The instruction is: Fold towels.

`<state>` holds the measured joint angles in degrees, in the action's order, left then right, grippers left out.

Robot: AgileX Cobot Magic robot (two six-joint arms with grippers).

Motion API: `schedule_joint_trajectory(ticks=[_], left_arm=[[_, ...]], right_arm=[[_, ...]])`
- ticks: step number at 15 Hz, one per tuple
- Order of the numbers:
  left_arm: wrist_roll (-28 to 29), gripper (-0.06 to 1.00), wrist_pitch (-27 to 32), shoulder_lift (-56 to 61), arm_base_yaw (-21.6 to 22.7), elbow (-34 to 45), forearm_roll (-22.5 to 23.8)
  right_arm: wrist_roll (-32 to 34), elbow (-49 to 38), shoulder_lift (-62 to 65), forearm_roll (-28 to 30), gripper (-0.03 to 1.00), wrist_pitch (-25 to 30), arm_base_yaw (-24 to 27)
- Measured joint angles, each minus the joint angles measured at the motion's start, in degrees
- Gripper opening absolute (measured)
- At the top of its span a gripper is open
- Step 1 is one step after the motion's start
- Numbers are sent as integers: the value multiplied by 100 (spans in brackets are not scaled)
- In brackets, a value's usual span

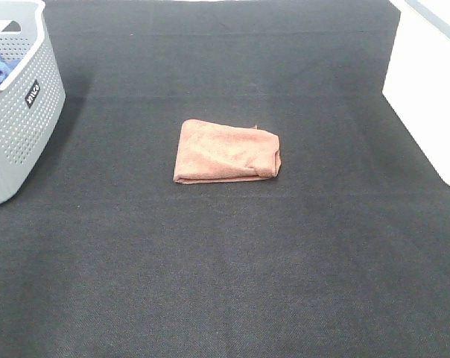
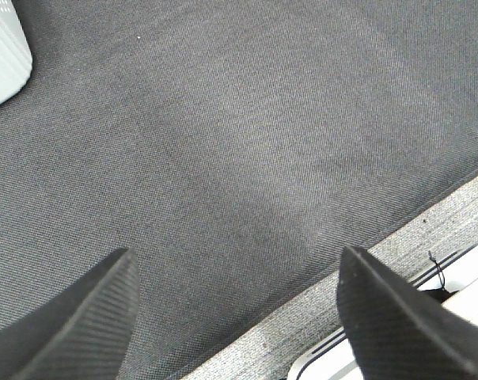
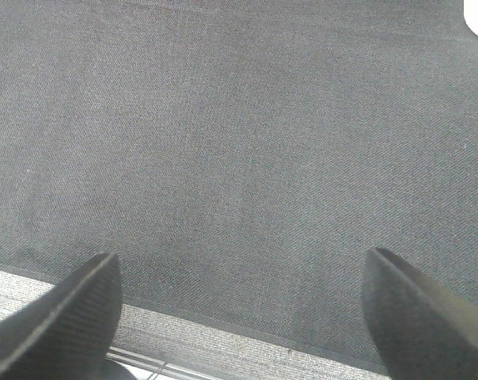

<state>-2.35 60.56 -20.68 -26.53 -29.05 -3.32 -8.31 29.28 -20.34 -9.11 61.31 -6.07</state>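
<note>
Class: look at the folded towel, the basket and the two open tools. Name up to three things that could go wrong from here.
1. The towel lies folded with a bulging, rumpled right edge; another fold may come out crooked.
2. Both tools, left and right, hang open over bare mat near its edge, far from the towel, so a grasp could miss.
3. The basket stands nearby; a sweeping left arm might bump it.

left gripper: you've got two black wedge fingers, fine ribbed texture
right gripper: same deal, black tapered fingers, ribbed faces
</note>
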Motion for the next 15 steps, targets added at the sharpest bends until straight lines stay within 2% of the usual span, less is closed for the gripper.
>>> schedule_joint_trajectory(ticks=[12,14,15], left_arm=[[0,68,0,0,0,0,-57],[0,68,0,0,97,0,-63],[0,68,0,0,498,0,-63]], right_arm=[[0,0,0,0,79,-6,0],[0,0,0,0,79,-6,11],[0,0,6,0,79,-6,109]])
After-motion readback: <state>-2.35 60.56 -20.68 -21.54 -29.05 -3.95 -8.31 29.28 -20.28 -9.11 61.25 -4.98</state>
